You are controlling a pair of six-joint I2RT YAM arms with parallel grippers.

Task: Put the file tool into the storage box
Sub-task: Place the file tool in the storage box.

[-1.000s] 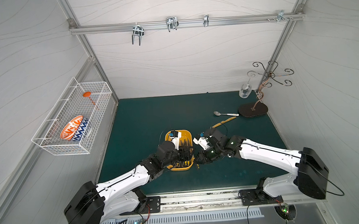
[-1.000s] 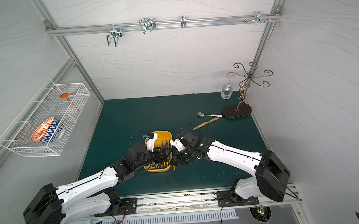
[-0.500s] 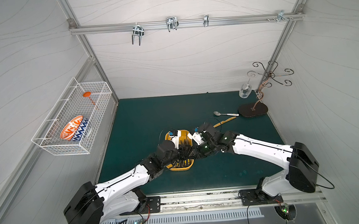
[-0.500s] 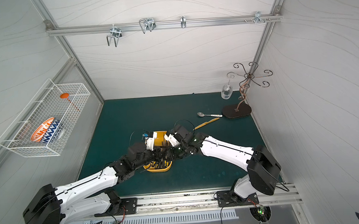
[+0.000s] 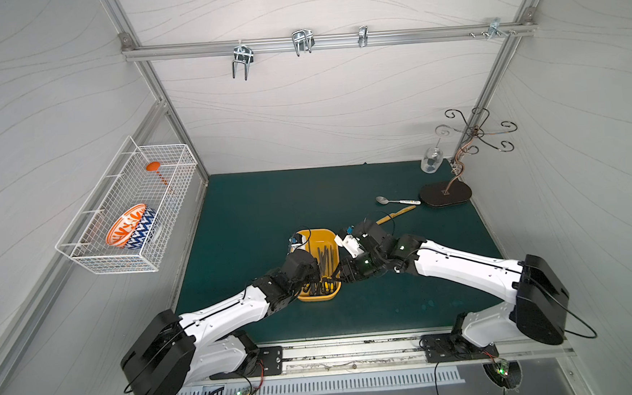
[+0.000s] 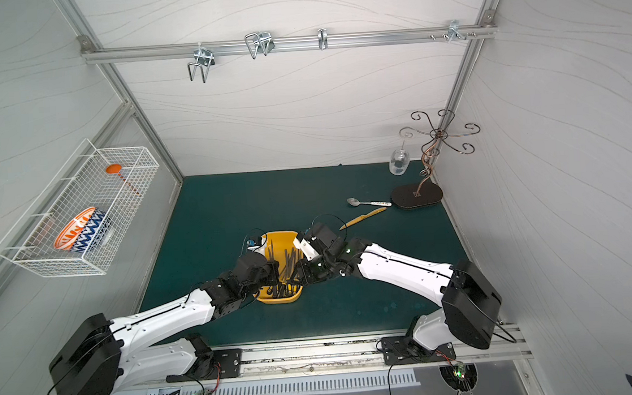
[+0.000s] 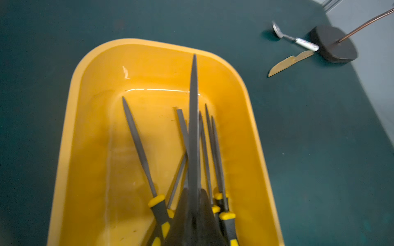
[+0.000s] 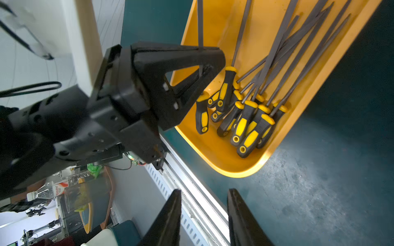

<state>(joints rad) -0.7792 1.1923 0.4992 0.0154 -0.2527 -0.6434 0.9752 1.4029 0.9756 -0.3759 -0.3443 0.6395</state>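
So compared to half a second back, the right arm has backed off. It was stretched over the storage box (image 5: pixel 319 237), and now its wrist sits by the box's right side. The right gripper (image 8: pixel 204 191) is released, fingers apart with nothing between them. The left gripper (image 8: pixel 211 61) was spread wide a second ago and is now clenched on the blade of the file tool (image 7: pixel 193 127). That file runs lengthwise over the box, tip toward the far wall, with its black and yellow handle (image 8: pixel 202 116) down inside the near end. I honestly can't tell if it touches the bottom. Lying in the box is a loose bunch of other files (image 8: pixel 245 125) with the same handles piled at the near end, blades fanning toward the far end. Well off to the box's left, a white wire basket (image 5: pixel 127 217) hangs on the side wall with an orange and blue patterned bowl (image 5: pixel 130 232) and a small orange scoop (image 5: pixel 157 172) in it. The box sits on a dark green mat (image 5: pixel 269 201). Beyond its far right corner lie a wooden knife (image 5: pixel 396 214) and a spoon (image 5: pixel 395 201), then a black-based curly hook stand (image 5: pixel 446 196) with a glass (image 5: pixel 431 159) hanging off it. The walls are white panels, and a metal rail with hooks (image 5: pixel 303 43) runs across the back.
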